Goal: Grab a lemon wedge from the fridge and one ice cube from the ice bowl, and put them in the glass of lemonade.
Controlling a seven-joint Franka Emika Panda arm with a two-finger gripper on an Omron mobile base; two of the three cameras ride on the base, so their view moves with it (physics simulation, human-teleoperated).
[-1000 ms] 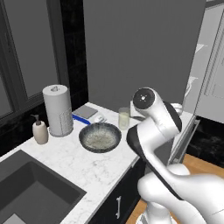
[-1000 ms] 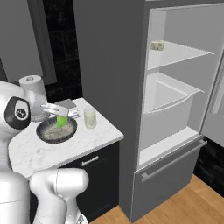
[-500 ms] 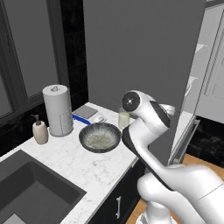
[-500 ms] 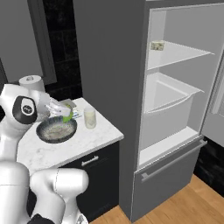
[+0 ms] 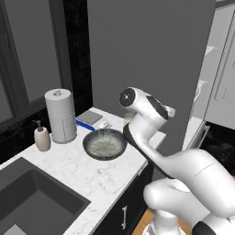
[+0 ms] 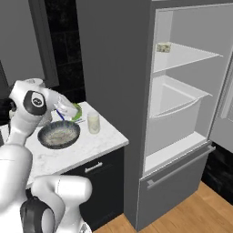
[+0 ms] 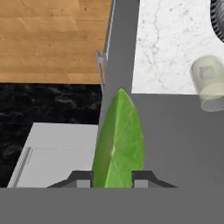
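Clamped in the claw (image 7: 112,178) above the marbled white tabletop (image 6: 102,141) is a smooth green wedge (image 7: 119,142). A clear round glass (image 6: 93,123) is seen beside the shallow speckled bowl (image 6: 59,134).

arm bent over, wedge (image 7: 112,178) clamped

Left base view: behind arm, left side, looks forward-down over counter (image 5: 98,176). Right base view: behind arm, right side, takes in open fridge (image 6: 182,104). Both share ice bowl (image 5: 104,144). Hand view: close, looks across counter toward fridge's side, upside down.
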